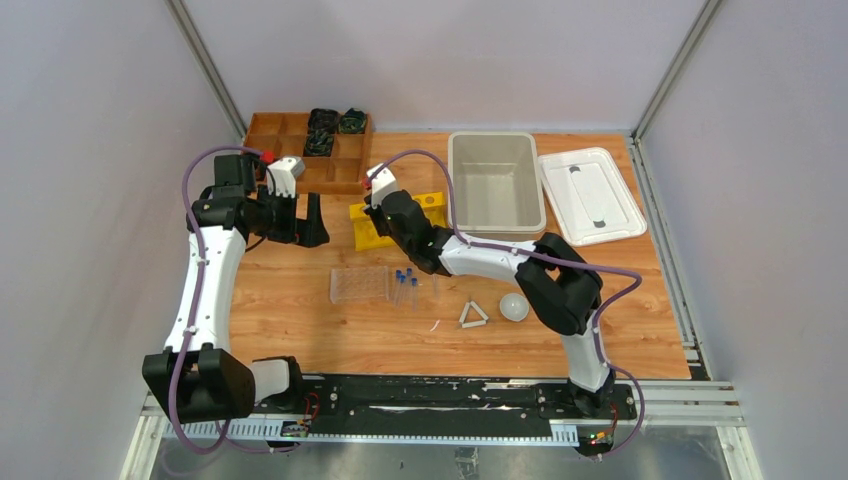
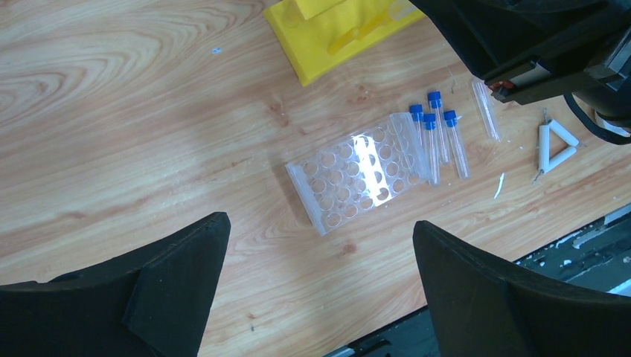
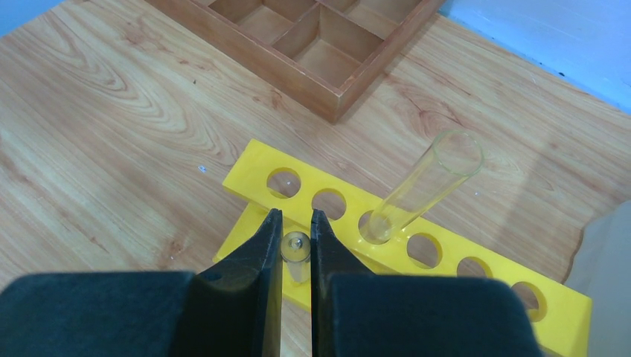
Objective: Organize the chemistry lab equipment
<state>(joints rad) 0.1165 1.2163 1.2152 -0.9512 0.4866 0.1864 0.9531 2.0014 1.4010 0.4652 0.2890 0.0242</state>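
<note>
Blue-capped tubes [image 2: 432, 152]: four lay loose on counter [image 1: 300, 320] beside clear rack [image 2: 357, 175], unsorted. Right hand [image 3: 296, 216], narrow, pinched a bare tube [image 3: 295, 248] above yellow rack [image 3: 306, 192]; left hand [image 2: 320, 223] wide, empty. Sorting judged barely begun.

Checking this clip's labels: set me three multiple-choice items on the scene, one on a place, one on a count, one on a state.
1. Where are the blue-capped tubes? A) lying on the table beside the clear rack B) standing in that rack C) clamped in a gripper
2. How many blue-capped tubes show? A) two B) four C) seven
3. How is the right gripper? A) wide open B) out of view C) shut on a clear tube
Answers: 1 A, the left wrist view shows them flat by the rack; 2 B, four blue caps; 3 C, its fingers pinch the tube over the yellow rack.
</note>
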